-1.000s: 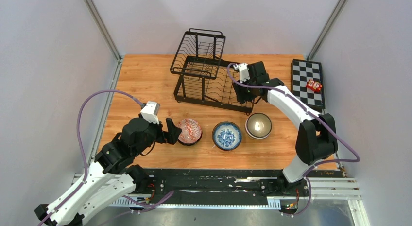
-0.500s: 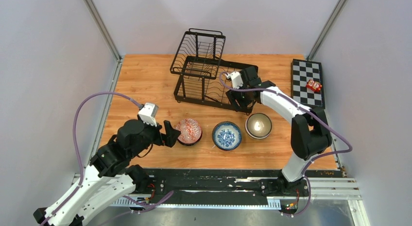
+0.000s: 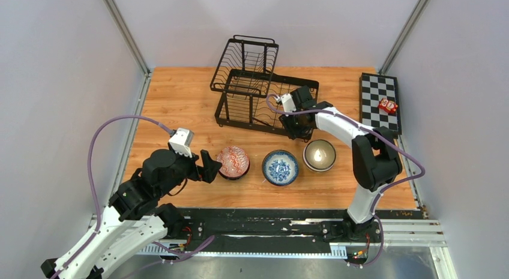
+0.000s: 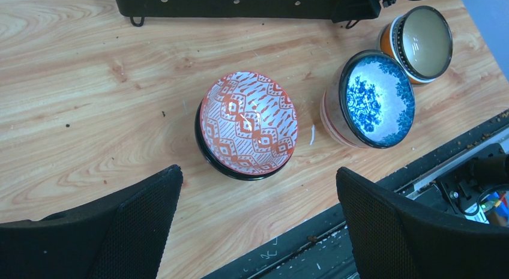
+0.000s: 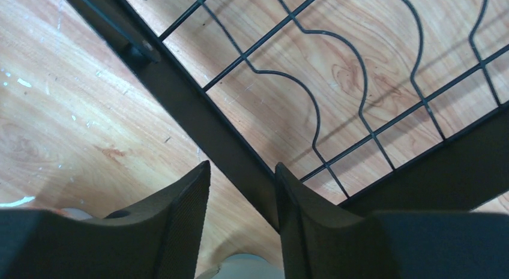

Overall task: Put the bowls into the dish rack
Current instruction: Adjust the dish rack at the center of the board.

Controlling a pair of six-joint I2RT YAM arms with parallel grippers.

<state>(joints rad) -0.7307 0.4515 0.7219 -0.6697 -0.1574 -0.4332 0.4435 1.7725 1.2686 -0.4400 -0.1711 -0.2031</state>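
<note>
Bowls sit in a row on the wooden table [image 3: 180,105] in the overhead view, none in the dish rack [image 3: 249,93]: a red-patterned bowl [image 3: 233,161] to the left, a blue-and-white bowl [image 3: 280,167] in the middle and a cream-lined bowl [image 3: 319,155] to the right, all near the front edge and each apart from the next. The rack stands behind them toward the back, a checkered board [image 3: 379,102] well off to its right with a small red object [image 3: 388,105] on it. The left gripper [image 3: 209,166] hangs just beside the red-patterned bowl, and the right gripper [image 3: 300,130] points down at the rack's near right corner. From the left wrist, both fingers [image 4: 138,225] are spread wide with the red-patterned bowl between and beyond them, untouched, a dark rim showing beneath it; the other two bowls lie to its right, the rack's lower edge along the top. From the right wrist, the fingers [image 5: 180,225] stand partly apart over the rack's black frame bar and wire base, bare wood showing between one finger and the bar, nothing pinched
</note>
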